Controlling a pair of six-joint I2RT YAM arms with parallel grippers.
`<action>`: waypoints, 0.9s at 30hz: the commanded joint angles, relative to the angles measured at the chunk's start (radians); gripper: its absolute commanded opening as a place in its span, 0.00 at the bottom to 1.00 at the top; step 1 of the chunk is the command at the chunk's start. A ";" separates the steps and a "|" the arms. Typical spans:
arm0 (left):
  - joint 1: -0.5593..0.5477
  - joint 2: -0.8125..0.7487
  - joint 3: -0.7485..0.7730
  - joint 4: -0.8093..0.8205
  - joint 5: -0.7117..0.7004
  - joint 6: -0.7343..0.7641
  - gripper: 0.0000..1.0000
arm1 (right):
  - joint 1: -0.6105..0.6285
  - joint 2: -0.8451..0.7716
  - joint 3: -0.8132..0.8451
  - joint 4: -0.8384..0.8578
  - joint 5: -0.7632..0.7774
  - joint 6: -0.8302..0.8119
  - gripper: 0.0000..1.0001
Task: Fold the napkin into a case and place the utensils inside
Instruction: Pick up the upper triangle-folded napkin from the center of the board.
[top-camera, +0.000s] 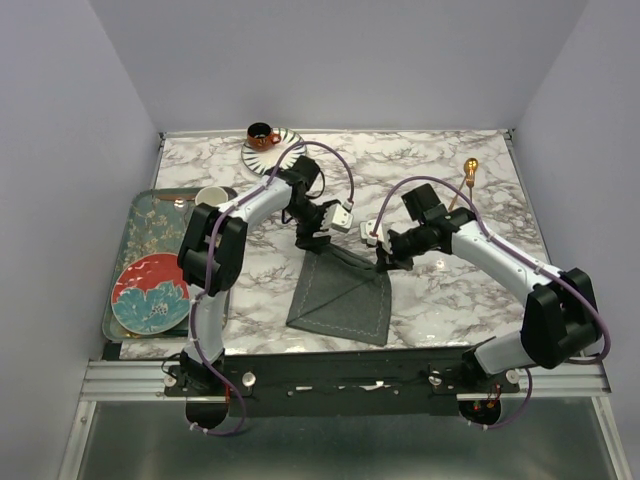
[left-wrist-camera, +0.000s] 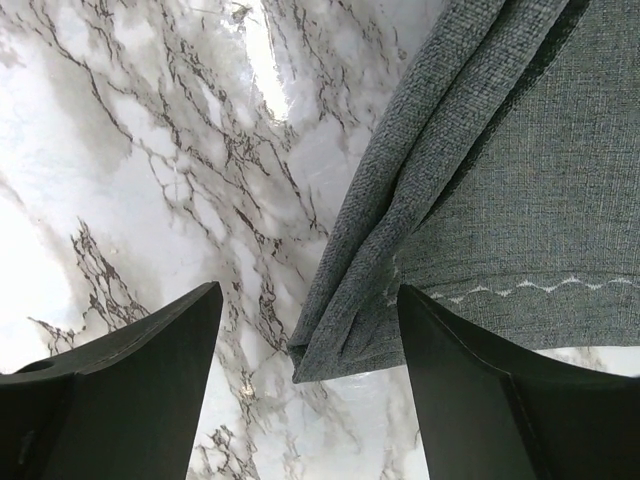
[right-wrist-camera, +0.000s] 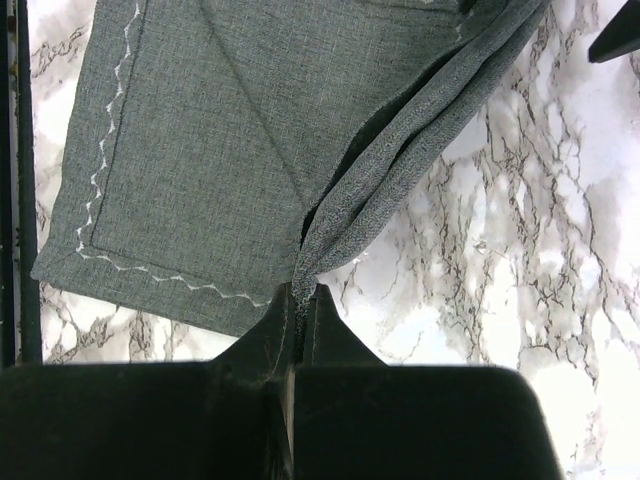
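Both arms bend inward: right end effector (right-wrist-camera: 303, 298) pinches a raised fold of the napkin (right-wrist-camera: 200, 150) tight, left end effector (left-wrist-camera: 308, 300) hangs wide open astride a corner.

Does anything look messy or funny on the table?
Only the napkin: its far edge is bunched into a ridge, one end pinched in the right gripper. The left gripper is open around the other end.
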 joint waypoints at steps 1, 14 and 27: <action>-0.015 0.007 -0.004 -0.039 -0.021 0.055 0.78 | 0.011 -0.032 -0.014 0.018 -0.006 -0.023 0.01; -0.022 0.011 -0.003 -0.059 -0.037 0.068 0.49 | 0.018 -0.052 -0.012 0.015 -0.009 -0.053 0.01; -0.002 -0.056 -0.030 -0.050 0.006 0.032 0.00 | 0.015 -0.086 -0.020 0.014 0.037 -0.029 0.01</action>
